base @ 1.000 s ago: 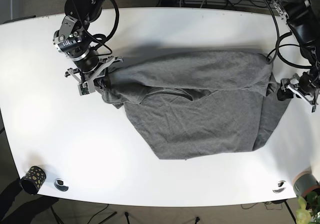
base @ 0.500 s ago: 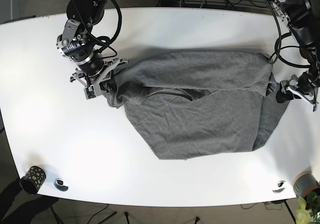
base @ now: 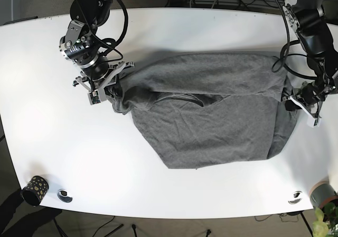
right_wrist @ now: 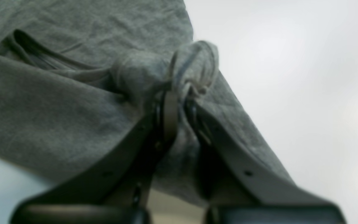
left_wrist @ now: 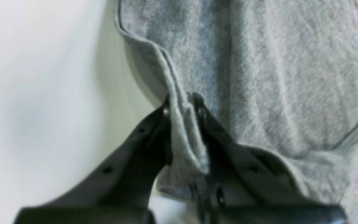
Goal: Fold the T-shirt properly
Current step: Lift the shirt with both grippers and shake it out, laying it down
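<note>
One grey T-shirt (base: 211, 110) lies on one white worktop (base: 174, 31). Two pincers: the right pincer (base: 108, 84) and the left pincer (base: 292, 98). One spotted cup (base: 35, 189) stands well apart from both.

Matt grey knit T-shirt (base: 211, 110); glossy table (base: 174, 28)

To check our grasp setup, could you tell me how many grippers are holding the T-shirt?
2: the right gripper pinches the T-shirt at its left end in the base view, the left gripper at its right edge.
</note>
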You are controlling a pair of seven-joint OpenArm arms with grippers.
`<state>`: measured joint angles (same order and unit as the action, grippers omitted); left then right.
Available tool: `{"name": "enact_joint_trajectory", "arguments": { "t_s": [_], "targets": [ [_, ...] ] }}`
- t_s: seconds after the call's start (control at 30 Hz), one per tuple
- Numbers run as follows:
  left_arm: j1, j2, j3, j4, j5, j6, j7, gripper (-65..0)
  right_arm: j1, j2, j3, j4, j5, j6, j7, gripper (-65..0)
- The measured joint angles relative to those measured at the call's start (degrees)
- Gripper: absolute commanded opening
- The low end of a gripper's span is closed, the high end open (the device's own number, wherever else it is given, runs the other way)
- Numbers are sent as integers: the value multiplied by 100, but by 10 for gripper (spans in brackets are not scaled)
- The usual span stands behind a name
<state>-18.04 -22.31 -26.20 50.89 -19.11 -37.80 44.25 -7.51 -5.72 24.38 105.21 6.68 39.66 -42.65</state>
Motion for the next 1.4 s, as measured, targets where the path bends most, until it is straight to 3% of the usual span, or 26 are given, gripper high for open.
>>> {"name": "enact_joint_trajectory", "arguments": {
  "t_s": [0.17,0.33,0.5,0.67,1.03,1.23,1.4],
  "targets": [
    [90,2,0,994,72,2,481,-649,157,24,33,17,-24,4,-28,-650],
    [85,-22,-210,2033,9,2,774,-649,619,365,17,0,0,44,-48,-650],
    [201,-61,-378,2859,85,0,1423,-649,1187,660,24,-422,-9,42,-7,-650],
    [96,-24,-361,3458,17,0,1609,-649,1838,979,4,-920,-11,70,-57,-650],
    [-1167,-28,-334,3519,46,682,1770,-647,3731,1453,-2,-2131,-28,46,-92,-650],
    [-2061,-68,-136,3233,28,697,1781,-647,4758,1810,-492,-2691,-33,28,-94,-650],
    [-2726,-350,-87,2929,-4,686,1792,-647,5436,1873,-748,-2715,79,92,-44,-650]
  ]
}}
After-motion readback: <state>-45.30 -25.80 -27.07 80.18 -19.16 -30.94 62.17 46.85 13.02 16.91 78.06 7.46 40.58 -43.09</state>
